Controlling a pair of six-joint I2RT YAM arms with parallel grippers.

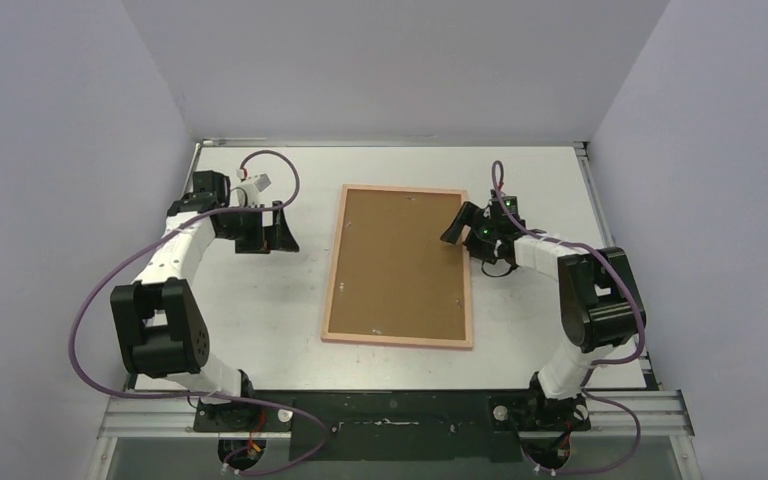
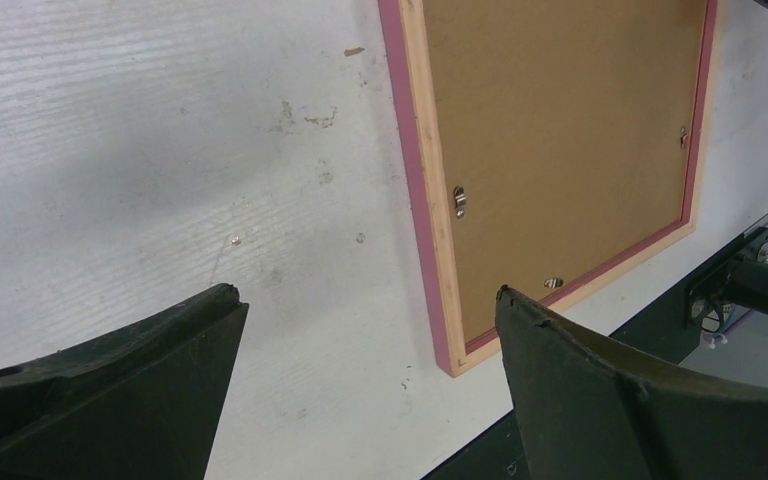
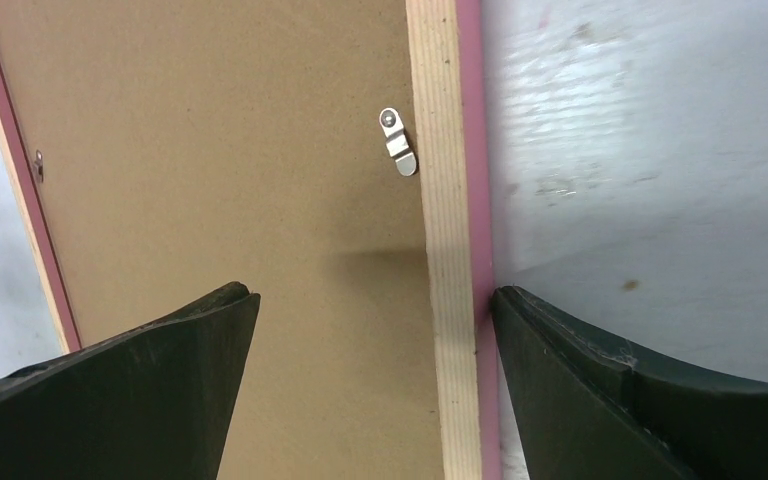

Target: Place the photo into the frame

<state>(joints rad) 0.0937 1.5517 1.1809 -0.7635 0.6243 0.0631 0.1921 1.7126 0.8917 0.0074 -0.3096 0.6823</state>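
Observation:
The pink frame lies face down in the middle of the white table, its pale wood back up, with the brown backing board set inside it. The photo is not in view. My left gripper is open and empty over bare table left of the frame; its wrist view shows the frame's rail beyond the gripper. My right gripper is open astride the frame's right rail. In the right wrist view, one finger is over the board and the other finger is at the rail's pink outer edge.
Small metal turn clips sit on the frame's back. A black mounting rail runs along the near table edge. Grey walls close in the left, back and right sides of the table.

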